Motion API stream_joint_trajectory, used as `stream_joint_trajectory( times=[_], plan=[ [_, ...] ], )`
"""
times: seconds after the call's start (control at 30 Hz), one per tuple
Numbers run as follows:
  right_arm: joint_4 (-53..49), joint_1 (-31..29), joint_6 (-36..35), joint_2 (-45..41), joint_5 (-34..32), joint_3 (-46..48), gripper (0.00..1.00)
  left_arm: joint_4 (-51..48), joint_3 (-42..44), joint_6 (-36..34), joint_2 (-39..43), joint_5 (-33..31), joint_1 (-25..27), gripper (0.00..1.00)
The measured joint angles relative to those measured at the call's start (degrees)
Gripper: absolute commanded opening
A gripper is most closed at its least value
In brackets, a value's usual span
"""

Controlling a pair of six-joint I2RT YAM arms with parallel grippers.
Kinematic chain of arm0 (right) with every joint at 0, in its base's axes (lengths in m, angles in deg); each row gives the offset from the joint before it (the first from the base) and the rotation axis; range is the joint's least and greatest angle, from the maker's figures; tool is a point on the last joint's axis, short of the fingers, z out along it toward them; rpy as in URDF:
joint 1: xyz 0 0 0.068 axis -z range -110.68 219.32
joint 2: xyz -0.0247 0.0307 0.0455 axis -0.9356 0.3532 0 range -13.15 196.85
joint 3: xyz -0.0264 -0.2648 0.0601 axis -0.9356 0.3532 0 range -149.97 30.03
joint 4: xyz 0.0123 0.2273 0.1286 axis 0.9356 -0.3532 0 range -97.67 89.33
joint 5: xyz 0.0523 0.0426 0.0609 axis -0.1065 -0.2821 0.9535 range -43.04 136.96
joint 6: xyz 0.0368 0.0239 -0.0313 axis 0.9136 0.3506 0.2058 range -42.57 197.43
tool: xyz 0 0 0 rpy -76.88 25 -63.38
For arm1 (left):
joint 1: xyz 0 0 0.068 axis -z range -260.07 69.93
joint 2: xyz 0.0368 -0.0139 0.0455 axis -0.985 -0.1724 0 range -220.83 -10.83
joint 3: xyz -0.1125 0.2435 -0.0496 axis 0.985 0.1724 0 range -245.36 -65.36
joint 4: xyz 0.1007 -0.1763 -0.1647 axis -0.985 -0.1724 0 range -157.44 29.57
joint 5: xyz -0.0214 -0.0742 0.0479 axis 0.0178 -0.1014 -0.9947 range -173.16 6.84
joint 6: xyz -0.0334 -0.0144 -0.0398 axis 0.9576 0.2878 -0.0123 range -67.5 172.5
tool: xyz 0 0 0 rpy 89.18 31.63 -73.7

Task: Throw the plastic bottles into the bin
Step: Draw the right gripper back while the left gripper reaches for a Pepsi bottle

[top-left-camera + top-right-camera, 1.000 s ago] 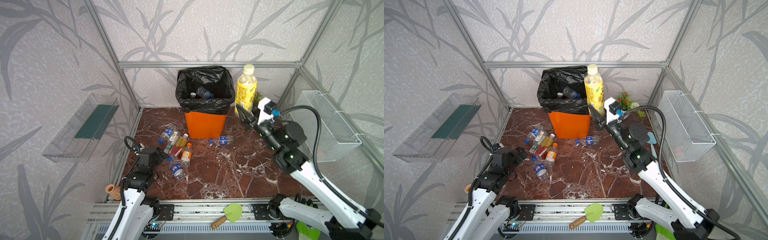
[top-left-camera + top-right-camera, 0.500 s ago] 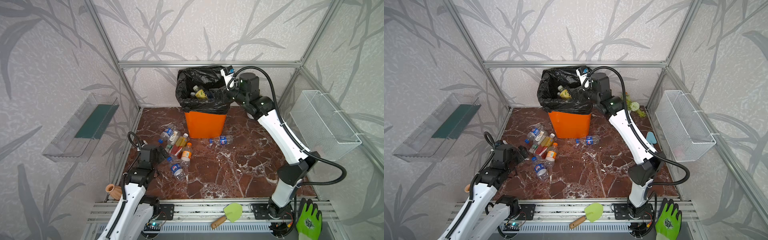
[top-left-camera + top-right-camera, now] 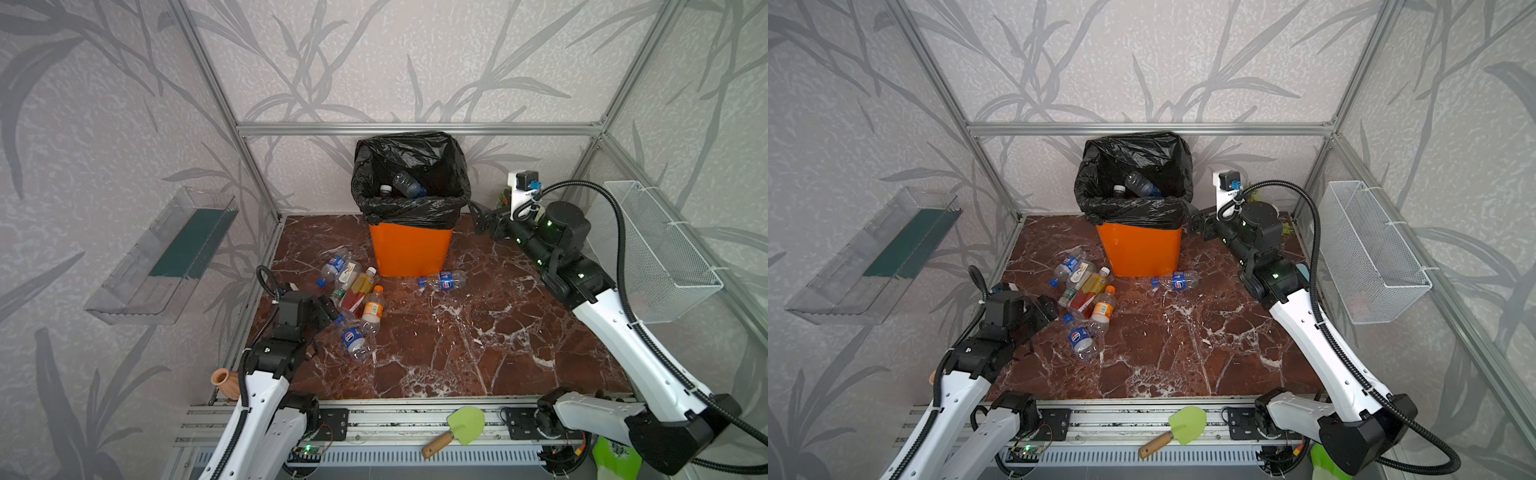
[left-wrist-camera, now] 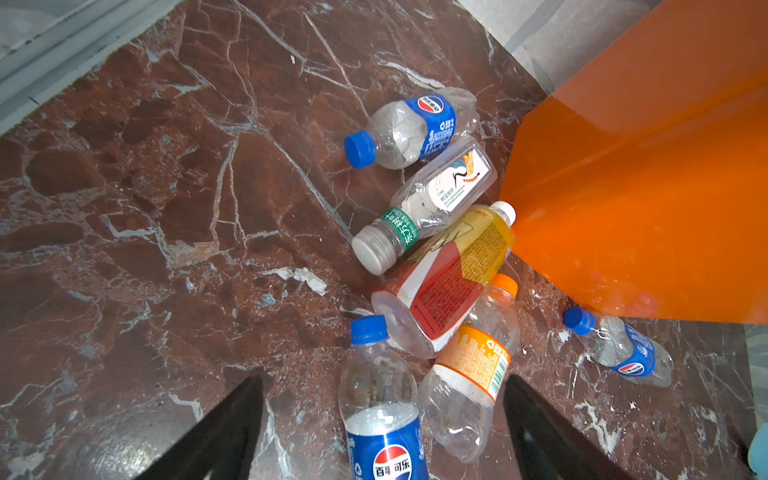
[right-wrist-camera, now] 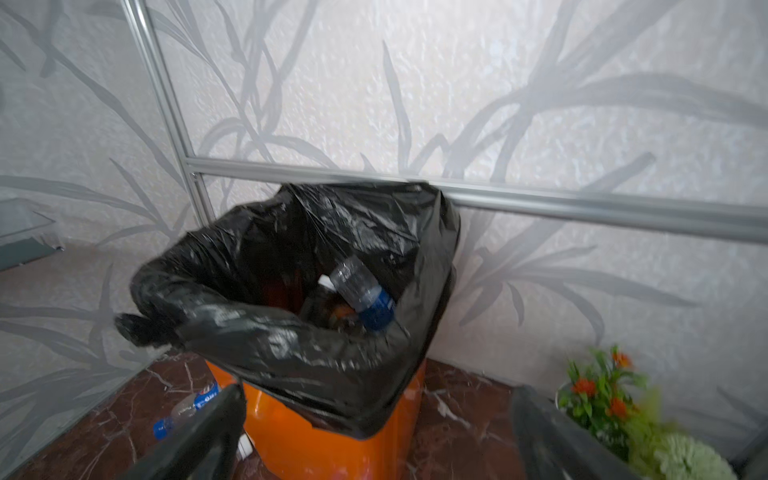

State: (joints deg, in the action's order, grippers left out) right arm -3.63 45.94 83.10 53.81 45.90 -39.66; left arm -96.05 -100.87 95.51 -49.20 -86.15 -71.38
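- The left end effector [image 4: 380,386] hangs low over the near end of the bottle heap [image 3: 353,291]. Its fingers are apart and clamp nothing. In the left wrist view a blue-label bottle [image 4: 380,415] and an orange-label bottle [image 4: 469,374] lie between them.
- The step in hand looks like picking the next bottle from the heap. Those two lie touching side by side, so the next move calls for centring on one body only, lowering around it and closing.
- The rest of the heap lies on the table [image 3: 457,345] and reaches towards the foot of the bin [image 3: 409,249].
- A lone bottle [image 3: 442,281] lies on the table just in front of the bin.
- The bin stands at the back wall, with a clear bottle [image 3: 407,185] showing inside the black bag.
- The right end effector [image 3: 478,216] sits just beside the bin's rim, fingers wide apart and empty, so a drop there looks done.
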Motion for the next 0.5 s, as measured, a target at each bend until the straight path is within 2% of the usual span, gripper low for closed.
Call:
stream_joint_trajectory(
  times=[0.2,0.3,0.5],
  plan=[
    [-1.95,5.09,8.66,-6.47,-1.01,22.43,0.99,-0.83,4.72,5.05,0.26,0.57,8.5,0.88],
    [-2.51,5.86,12.26,-9.92,-1.49,28.0,0.99,-0.5,6.84,7.72,-1.66,0.94,12.61,0.86],
    [0.42,5.86,18.32,-13.14,-1.27,32.76,0.99,1.42,9.29,10.05,-6.23,2.01,14.21,0.82]
  ],
)
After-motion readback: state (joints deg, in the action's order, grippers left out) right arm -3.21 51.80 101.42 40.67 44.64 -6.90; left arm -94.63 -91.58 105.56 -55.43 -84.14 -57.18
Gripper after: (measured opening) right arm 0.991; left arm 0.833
